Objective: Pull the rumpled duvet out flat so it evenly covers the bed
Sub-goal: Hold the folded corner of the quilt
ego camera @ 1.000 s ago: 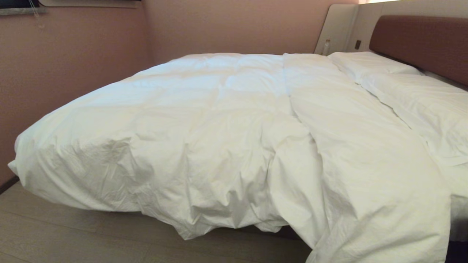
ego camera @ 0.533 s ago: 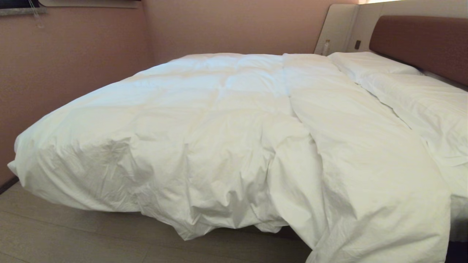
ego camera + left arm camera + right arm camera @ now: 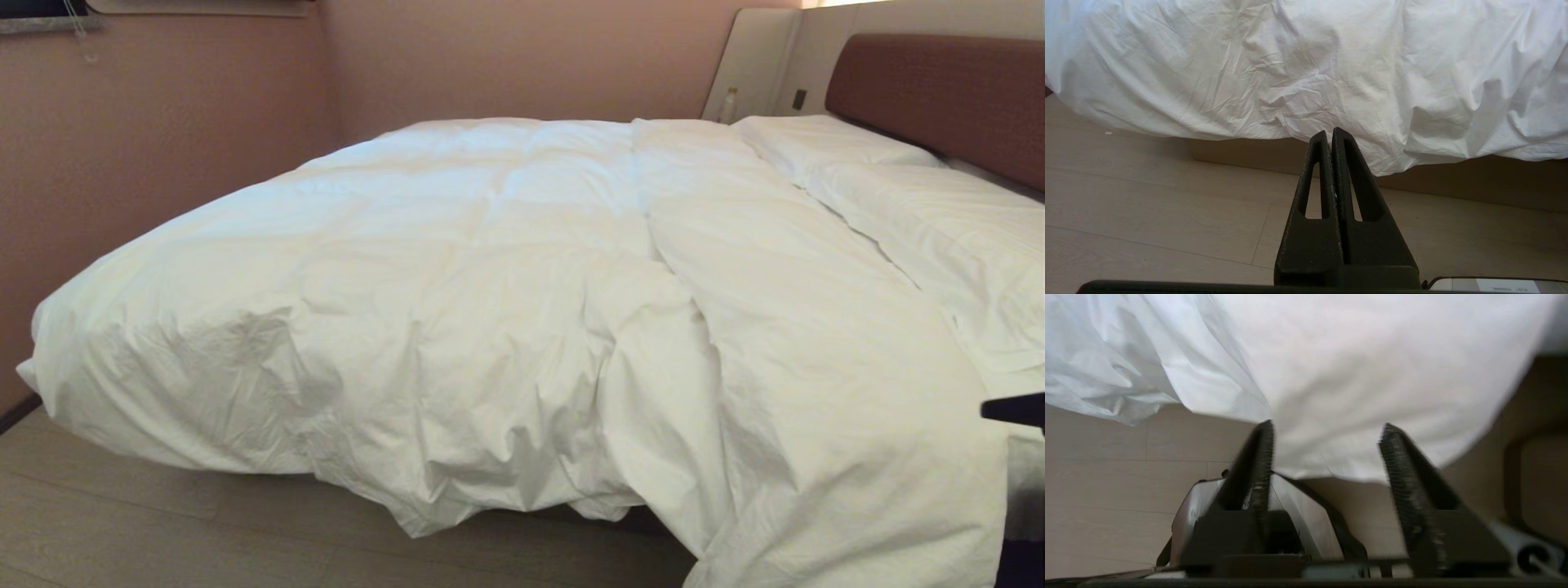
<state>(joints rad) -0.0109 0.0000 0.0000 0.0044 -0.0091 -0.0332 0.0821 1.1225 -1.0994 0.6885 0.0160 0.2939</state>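
The puffy white duvet [image 3: 506, 286] lies over the bed [image 3: 939, 98], bunched along the near side, with a fold running down its middle. Its near right corner hangs toward the floor. A dark tip of my right gripper [image 3: 1012, 408] shows at the head view's right edge. In the right wrist view the right gripper [image 3: 1327, 424] is open, with the duvet's [image 3: 1355, 384] hanging edge just ahead of its fingers and nothing between them. My left gripper [image 3: 1330, 130] is shut and empty, held low over the floor, apart from the duvet's [image 3: 1298, 73] overhang and the bed base [image 3: 1474, 183].
Two white pillows [image 3: 898, 188] lie along the brown headboard at the right. A small bottle [image 3: 729, 102] stands on the beige panel behind. A pink wall [image 3: 163, 147] runs close along the bed's far and left sides. Wood floor [image 3: 163, 531] lies in front.
A dark part of my right gripper has come into the head view at its right edge. The duvet and the rest of the scene have not moved.
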